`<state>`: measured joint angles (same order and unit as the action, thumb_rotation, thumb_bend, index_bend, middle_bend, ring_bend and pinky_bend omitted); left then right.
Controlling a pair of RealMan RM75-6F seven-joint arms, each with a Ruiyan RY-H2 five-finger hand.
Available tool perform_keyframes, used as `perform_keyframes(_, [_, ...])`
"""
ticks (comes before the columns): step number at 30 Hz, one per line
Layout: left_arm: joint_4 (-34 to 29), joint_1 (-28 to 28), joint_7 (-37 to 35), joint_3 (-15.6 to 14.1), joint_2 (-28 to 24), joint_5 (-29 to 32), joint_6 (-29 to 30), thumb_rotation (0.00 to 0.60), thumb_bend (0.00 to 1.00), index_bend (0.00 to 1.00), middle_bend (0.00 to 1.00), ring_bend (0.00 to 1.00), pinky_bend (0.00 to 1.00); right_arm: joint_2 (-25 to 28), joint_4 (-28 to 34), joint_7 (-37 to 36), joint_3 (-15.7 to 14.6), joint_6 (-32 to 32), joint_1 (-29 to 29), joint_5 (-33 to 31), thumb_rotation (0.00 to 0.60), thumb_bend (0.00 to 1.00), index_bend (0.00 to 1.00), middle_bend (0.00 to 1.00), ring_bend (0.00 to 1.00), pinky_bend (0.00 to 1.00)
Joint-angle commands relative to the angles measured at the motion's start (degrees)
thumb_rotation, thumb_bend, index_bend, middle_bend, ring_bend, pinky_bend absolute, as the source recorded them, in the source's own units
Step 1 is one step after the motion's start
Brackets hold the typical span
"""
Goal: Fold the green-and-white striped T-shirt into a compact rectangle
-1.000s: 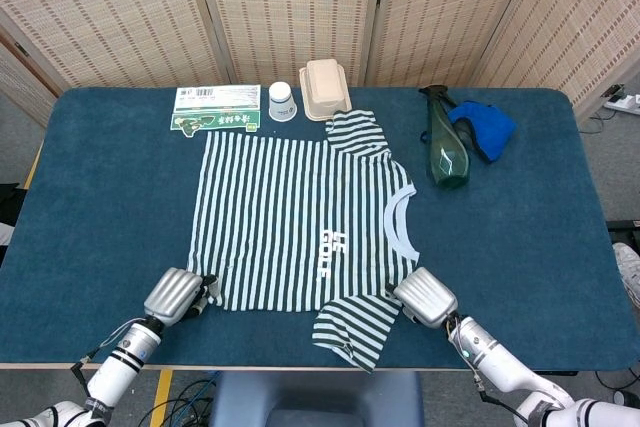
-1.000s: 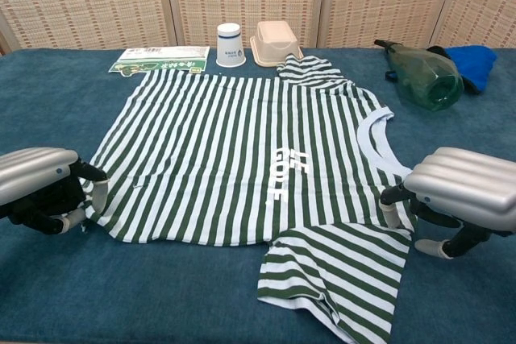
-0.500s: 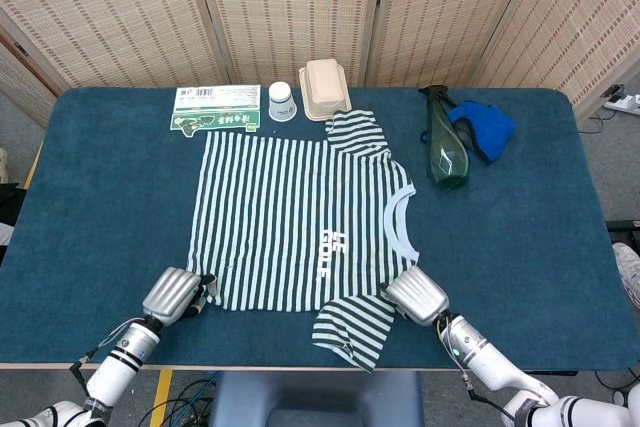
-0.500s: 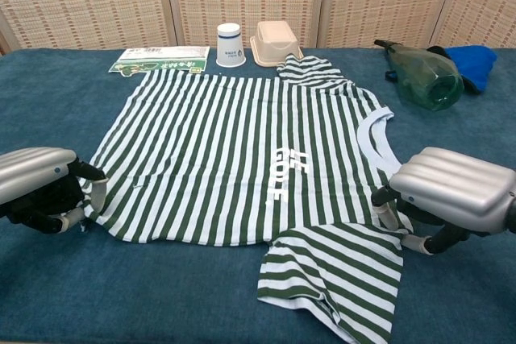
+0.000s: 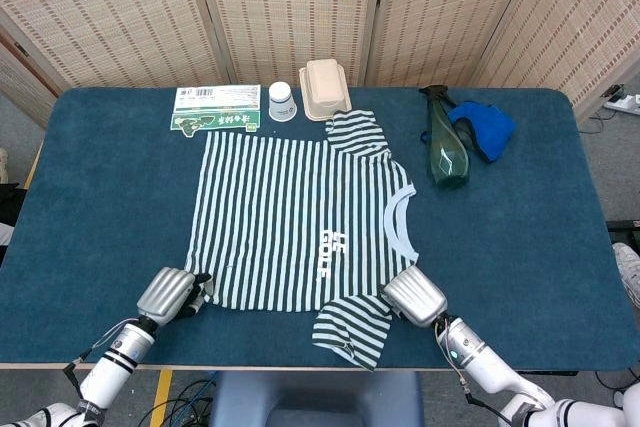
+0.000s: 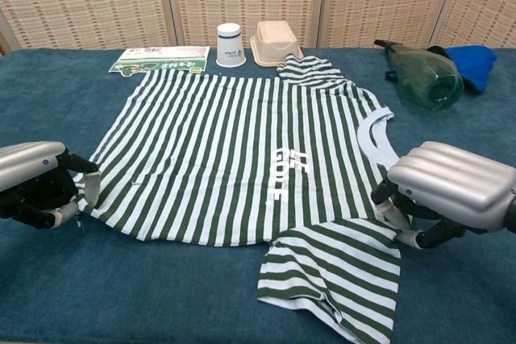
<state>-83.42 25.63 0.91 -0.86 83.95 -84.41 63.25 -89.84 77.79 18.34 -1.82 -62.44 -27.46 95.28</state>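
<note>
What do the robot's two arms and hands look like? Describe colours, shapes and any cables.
Both hands, left hand and right hand, have a ribbed, rounded silver back shell with dark fingers and pale pads. In the head view the forearms are white with black bands at the wrist, and thin cables trail beside the left forearm.

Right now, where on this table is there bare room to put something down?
Bare cloth lies left of the shirt and right of the bottle. The far edge is crowded: packet, cup, tray, blue cloth.
</note>
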Motion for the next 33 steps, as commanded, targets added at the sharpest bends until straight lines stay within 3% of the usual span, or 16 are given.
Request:
perform_keyframes(1, [-1.34, -0.43, -1.87, -0.31, -1.33, -0.40, 0.49, 0.600, 0.56, 0.57, 0.94, 0.88, 0.95, 1.23, 2.38, -0.35, -0.23, -0.83, 0.08, 0.33, 0.600, 0.52, 0.70, 0.94, 0.97, 1.00])
perform_keyframes(11, [-6.62, -3.53, -7.62, -3.01, -7.67, -3.25, 4.50, 0.600, 0.56, 0.57, 0.94, 0.88, 0.95, 9.05, 14.03, -0.77, -2.38, -2.31, 0.92, 1.45, 0.600, 0.58, 0.70, 0.94, 0.97, 1.00])
perform_keyframes(19, [-10.03, -6.85, -12.62, -6.94, -13.53, -8.60, 9.52, 0.600, 0.56, 0.57, 0.94, 0.88, 0.95, 16.31, 21.80, -2.23, -5.72, -4.28, 2.32, 4.55, 0.600, 0.58, 0.70, 0.94, 0.97, 1.00])
perform_keyframes(33, [-15.30, -14.37, -13.34, -11.81, -19.36, -13.09, 18.17, 0.600, 0.56, 0.57, 0.94, 0.88, 0.95, 23.09, 25.51, -7.81, -10.86, -10.02, 4.93, 13.75, 0.600, 0.58, 0.70, 0.95, 0.97, 1.00])
